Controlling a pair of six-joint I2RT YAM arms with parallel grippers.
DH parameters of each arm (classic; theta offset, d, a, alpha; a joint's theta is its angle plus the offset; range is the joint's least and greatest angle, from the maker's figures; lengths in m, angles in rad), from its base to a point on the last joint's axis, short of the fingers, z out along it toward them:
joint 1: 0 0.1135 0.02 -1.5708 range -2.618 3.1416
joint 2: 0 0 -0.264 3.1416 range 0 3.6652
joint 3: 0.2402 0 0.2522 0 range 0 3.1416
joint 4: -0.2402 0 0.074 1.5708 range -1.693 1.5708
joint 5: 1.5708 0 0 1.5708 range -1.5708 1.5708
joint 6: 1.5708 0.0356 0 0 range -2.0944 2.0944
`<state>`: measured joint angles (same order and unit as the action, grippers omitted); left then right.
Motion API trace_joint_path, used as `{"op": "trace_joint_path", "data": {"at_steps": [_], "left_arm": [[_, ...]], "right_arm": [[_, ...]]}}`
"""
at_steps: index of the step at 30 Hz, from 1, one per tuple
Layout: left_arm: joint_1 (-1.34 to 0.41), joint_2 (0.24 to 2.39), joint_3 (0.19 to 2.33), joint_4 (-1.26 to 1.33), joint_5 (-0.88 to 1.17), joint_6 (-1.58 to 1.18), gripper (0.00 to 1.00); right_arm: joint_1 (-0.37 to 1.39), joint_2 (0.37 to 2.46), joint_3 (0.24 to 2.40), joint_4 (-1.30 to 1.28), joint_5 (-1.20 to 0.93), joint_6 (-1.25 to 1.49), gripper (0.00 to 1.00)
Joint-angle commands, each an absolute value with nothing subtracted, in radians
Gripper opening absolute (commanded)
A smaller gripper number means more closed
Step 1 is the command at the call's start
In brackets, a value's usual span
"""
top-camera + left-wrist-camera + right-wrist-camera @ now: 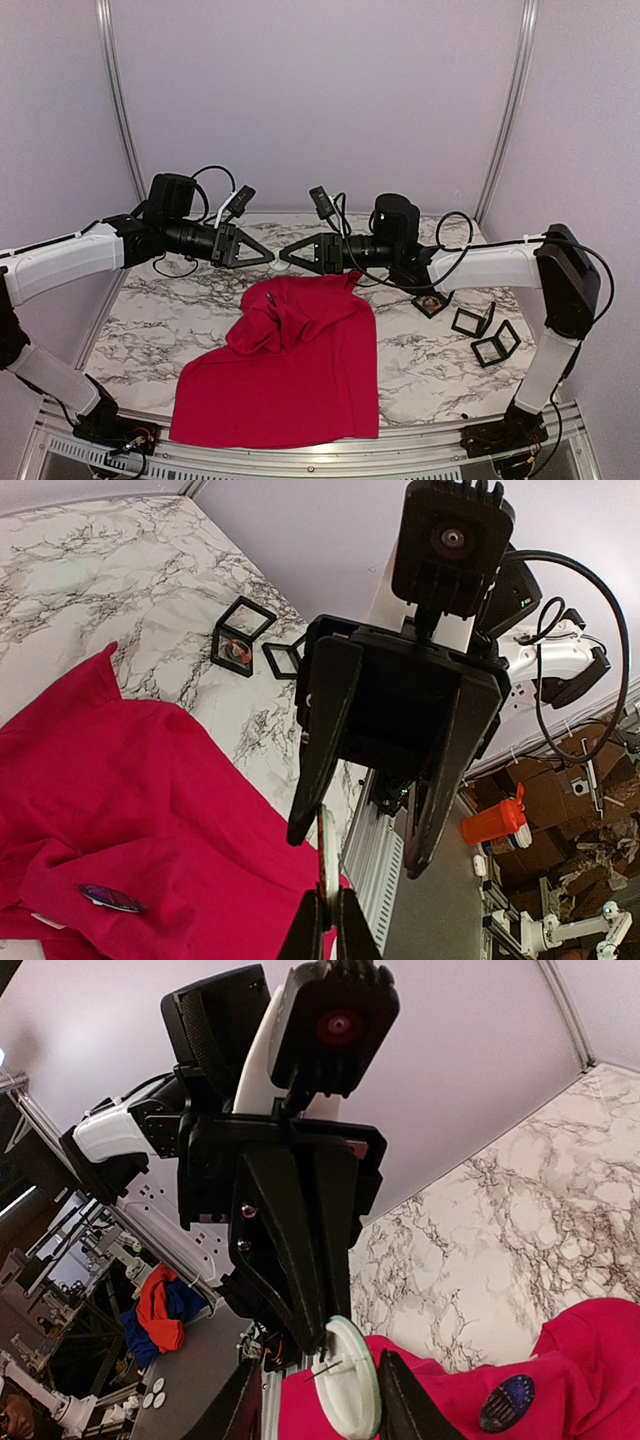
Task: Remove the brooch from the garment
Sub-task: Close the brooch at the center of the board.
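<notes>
Left pincer [328, 925] is clenched on a pale round brooch [345, 1380] whose thin pin shows, holding it in the air above the garment's far end. Right pincer [325, 1402] faces it tip to tip, jaws apart on either side of the brooch, one just beside it, the other clear. Below, the red garment [290, 370] lies crumpled from the table's [420, 350] middle to its near edge, with a dark blue oval badge [508, 1403] on it. Small black frames [485, 335] sit near the right edge.
</notes>
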<state>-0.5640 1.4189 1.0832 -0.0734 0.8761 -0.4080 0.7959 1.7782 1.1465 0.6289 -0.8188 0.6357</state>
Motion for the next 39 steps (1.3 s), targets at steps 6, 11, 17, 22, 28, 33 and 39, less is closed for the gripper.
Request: {"op": "trace_joint_path", "data": {"at_steps": [6,11,17,22,28,33,39], "left_arm": [[-0.574,1.392,1.072,-0.052,0.896,-0.408,0.00],[-0.578,1.385,1.070,-0.060,0.893,-0.401,0.00],[-0.584,1.376,1.065,-0.062,0.889,-0.399,0.00],[-0.588,1.374,1.063,-0.063,0.887,-0.398,0.00],[-0.589,1.374,1.065,-0.062,0.887,-0.397,0.00],[-0.589,1.374,1.065,-0.064,0.885,-0.395,0.00],[-0.589,1.376,1.069,-0.074,0.883,-0.389,0.00]], "right_arm": [[0.789,1.807,1.182,0.665,-0.851,0.661,0.31],[0.790,1.811,1.181,0.676,-0.854,0.674,0.27],[0.790,1.811,1.178,0.681,-0.855,0.680,0.21],[0.790,1.811,1.177,0.678,-0.854,0.679,0.17],[0.790,1.812,1.178,0.664,-0.850,0.670,0.14],[0.790,1.813,1.178,0.651,-0.849,0.657,0.12],[0.789,1.813,1.182,0.643,-0.848,0.648,0.12]]}}
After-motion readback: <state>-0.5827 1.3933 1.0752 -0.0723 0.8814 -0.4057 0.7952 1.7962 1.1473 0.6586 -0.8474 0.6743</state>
